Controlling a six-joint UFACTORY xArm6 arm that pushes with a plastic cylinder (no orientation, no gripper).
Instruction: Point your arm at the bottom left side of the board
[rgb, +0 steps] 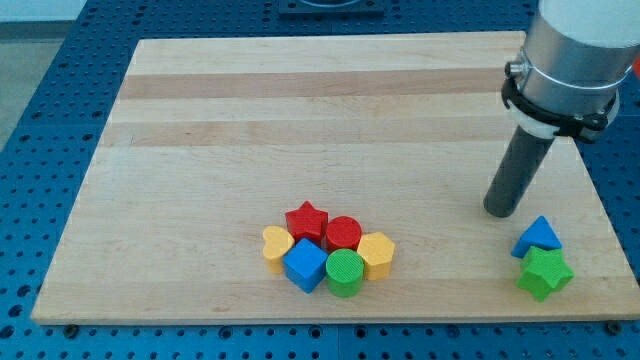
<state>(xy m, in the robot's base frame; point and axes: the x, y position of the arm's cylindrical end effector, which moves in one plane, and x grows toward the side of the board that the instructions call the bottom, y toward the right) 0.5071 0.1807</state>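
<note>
Wooden board (200, 150) on the bench looks hard and smooth. Nothing is gripped by my tip (499, 212), placed up-left of the blue triangle (537, 236).

Count on the board (200, 130): 8 blocks total.
- red: 2, one star (306, 221), one cylinder (343, 233)
- yellow: 2, one heart (276, 244), one hexagon (376, 252)
- blue: 2, one cube (305, 265), one triangle (538, 236)
- green: 2, one cylinder (345, 272), one star (545, 272)

Grouping: 6 in the cluster at the view's bottom centre, 2 as a pair at the view's bottom right. 1 rod, 1 tip (498, 212). 1 board.
</note>
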